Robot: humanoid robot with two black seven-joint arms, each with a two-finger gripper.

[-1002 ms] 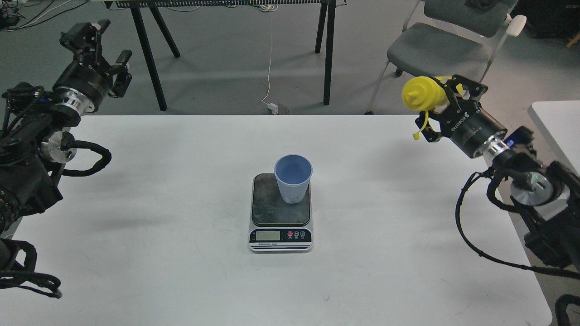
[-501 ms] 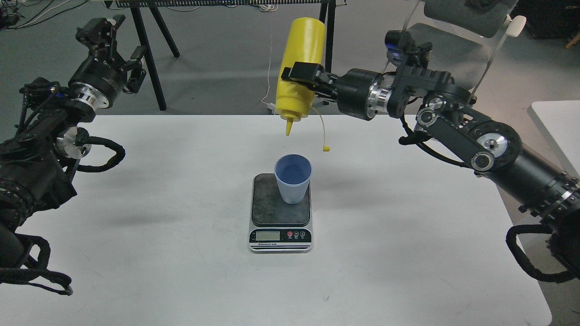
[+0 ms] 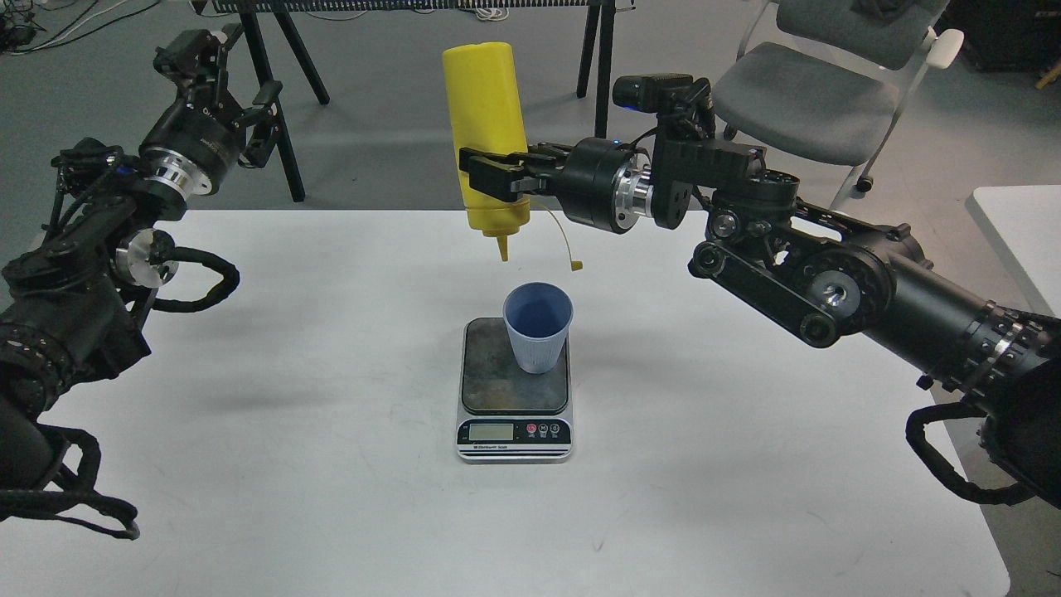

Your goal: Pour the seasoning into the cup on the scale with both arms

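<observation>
The light blue ribbed cup stands upright on the dark platform of the scale, toward its back right, mid-table. My right gripper is shut on the yellow seasoning bottle and holds it upside down, nozzle tip pointing down, above and slightly left of the cup. A thin yellow cap tether hangs beside the nozzle. My left gripper is open and empty, raised above the table's far left corner, away from the cup.
The white table carries only the scale and cup. A second white table edge shows at right. Black table legs and a grey chair stand behind on the floor.
My right arm has swung from the right side to the table's middle, turning the bottle nozzle-down, and then shifted it further left over the cup. My left gripper has edged right.
</observation>
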